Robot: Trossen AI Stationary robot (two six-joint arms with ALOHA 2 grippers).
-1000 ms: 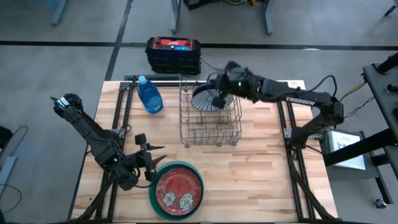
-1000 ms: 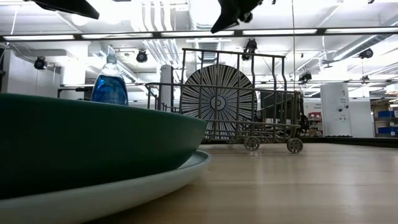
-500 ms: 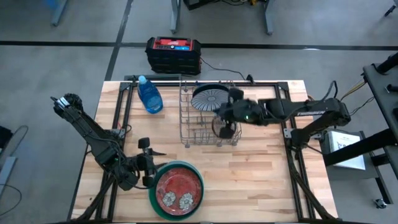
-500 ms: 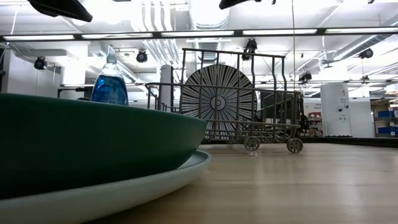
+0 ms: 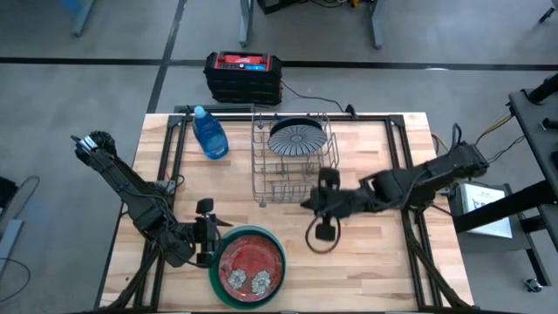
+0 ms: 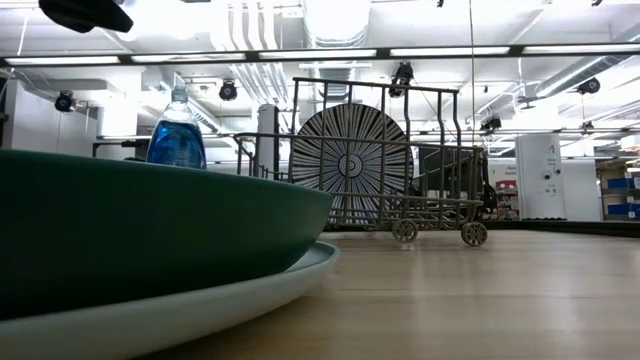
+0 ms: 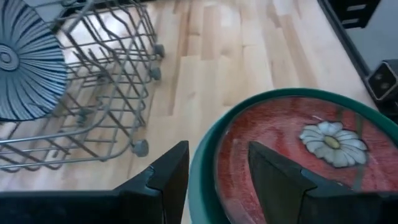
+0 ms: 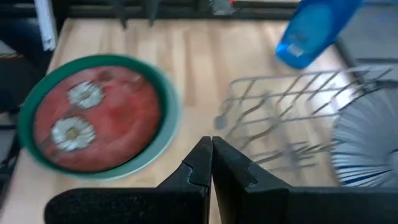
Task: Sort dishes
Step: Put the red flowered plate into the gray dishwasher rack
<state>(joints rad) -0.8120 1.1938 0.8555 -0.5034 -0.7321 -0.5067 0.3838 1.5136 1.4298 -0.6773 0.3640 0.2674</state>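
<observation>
Striped plate (image 5: 296, 139): upright in rack (image 5: 295, 170), slotted to stay on edge.
Red plate (image 5: 250, 265): stacked in green plate (image 5: 215, 281).
My left pincer (image 7: 214, 171): spread, above the green rim.
My right pincer (image 8: 211, 163): pressed together, empty, above the surface (image 5: 366, 262).

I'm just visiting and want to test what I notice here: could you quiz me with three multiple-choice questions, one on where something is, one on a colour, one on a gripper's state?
1. Where is the striped plate?
A. Standing in the wire rack
B. Flat on the floor
C. Under the blue bottle

2. What colour is the plate with flower marks?
A. Yellow
B. Red
C. Black

3. How does the left gripper stand?
A. Shut on the bottle
B. Shut on the rack
C. Open above the edge of the stacked plates

Answers:
1 A, the high view shows it upright between the rack's wires.
2 B, it is red with pale flowers and lies in the green plate.
3 C, the left wrist view shows its fingers apart above the green rim.
</observation>
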